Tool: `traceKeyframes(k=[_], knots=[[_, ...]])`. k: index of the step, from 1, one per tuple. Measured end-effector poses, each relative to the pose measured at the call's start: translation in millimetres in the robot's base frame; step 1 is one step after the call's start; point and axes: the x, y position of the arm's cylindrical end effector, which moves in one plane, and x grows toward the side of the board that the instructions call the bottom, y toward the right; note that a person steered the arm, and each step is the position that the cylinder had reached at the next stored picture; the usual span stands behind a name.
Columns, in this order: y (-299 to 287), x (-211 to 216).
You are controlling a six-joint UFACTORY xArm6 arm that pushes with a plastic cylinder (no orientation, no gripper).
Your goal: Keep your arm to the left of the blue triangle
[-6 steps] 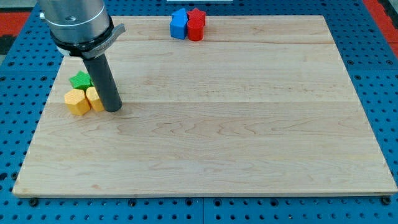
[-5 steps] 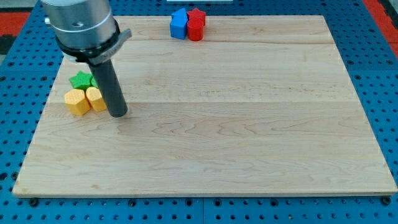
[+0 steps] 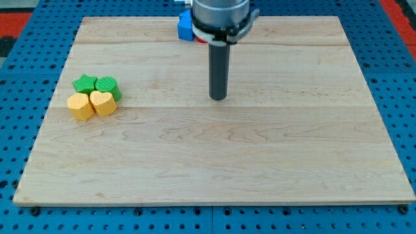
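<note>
My tip point(image 3: 218, 98) rests on the wooden board point(image 3: 260, 143) near its middle, below and slightly right of the blue block point(image 3: 185, 28). The blue block sits at the view's top edge of the board, partly hidden by my arm's body; its shape cannot be made out. A red block point(image 3: 203, 38) next to it is almost fully hidden behind the arm. My tip touches no block.
At the view's left sits a tight cluster: a green star point(image 3: 84, 83), a green round block point(image 3: 107, 86), a yellow hexagon-like block point(image 3: 80, 106) and a yellow heart point(image 3: 103, 103). A blue pegboard surrounds the board.
My tip has moved from beside the yellow and green cluster far to the view's right and a little up. The green round block, hidden before, now shows. No block moved.
</note>
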Motion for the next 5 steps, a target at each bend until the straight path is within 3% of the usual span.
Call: traceKeyframes(k=[1,3,5], knots=[[-30,-40],[-178,-118],[-194,-208]])
